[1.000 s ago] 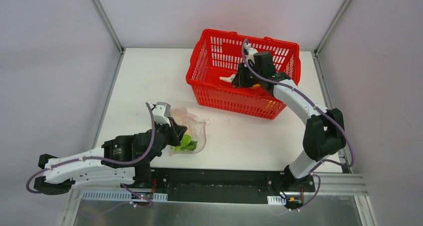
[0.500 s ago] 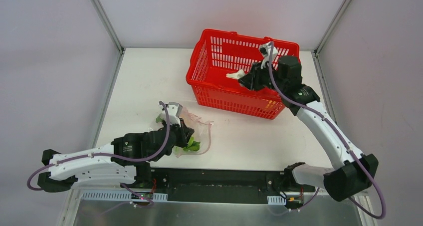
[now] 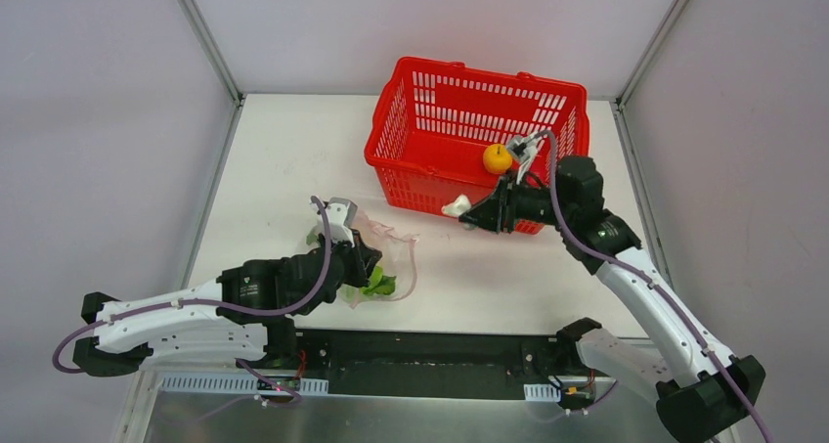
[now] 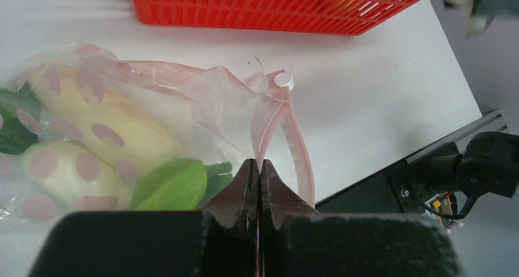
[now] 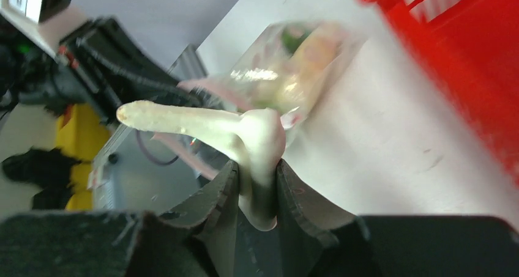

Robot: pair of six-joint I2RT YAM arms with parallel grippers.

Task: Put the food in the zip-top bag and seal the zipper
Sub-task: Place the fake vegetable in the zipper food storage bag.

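**Right wrist view.** The background is blurred. The red basket (image 5: pixel 471 57) is a smear, cut off by the top and right edges. The food (image 5: pixel 309 48) inside the zip-top bag (image 5: pixel 257 75) cannot be told apart. The thick end of the radish (image 5: pixel 202 121) is hidden between the fingers of the right hand (image 5: pixel 256 179).

**Left wrist view.** The basket is cut off by the top edge and the bag by the left edge. The near end of the zipper (image 4: pixel 262 139) vanishes between the closed tips of the left hand (image 4: pixel 257 170).

**Top view.** The left hand's fingertips lie hidden under its own wrist. The radish is mostly covered by the right hand, and its shape is too small to tell.
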